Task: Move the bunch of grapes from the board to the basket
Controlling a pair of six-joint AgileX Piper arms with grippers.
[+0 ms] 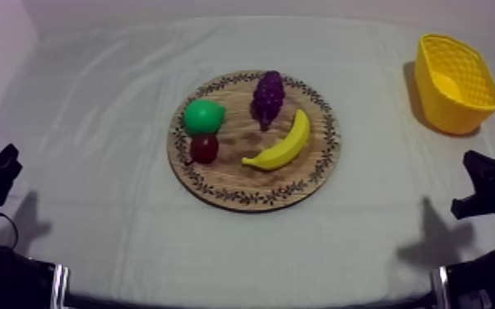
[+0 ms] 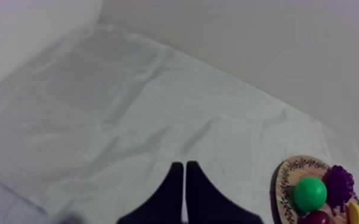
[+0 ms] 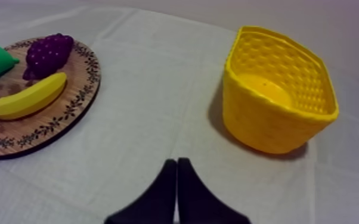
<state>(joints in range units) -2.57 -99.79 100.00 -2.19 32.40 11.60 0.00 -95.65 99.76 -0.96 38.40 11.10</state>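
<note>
Presently the bunch of grapes (image 1: 268,96) lies at twelve o'clock on the wooden board (image 1: 251,197), with the banana (image 1: 284,146) just beside it at four. The yellow basket (image 1: 444,111) stands well apart, toward two o'clock of the board. On the left gripper (image 2: 184,167) and the right gripper (image 3: 176,164) alike, the fingers are pressed together and hold nothing.
</note>
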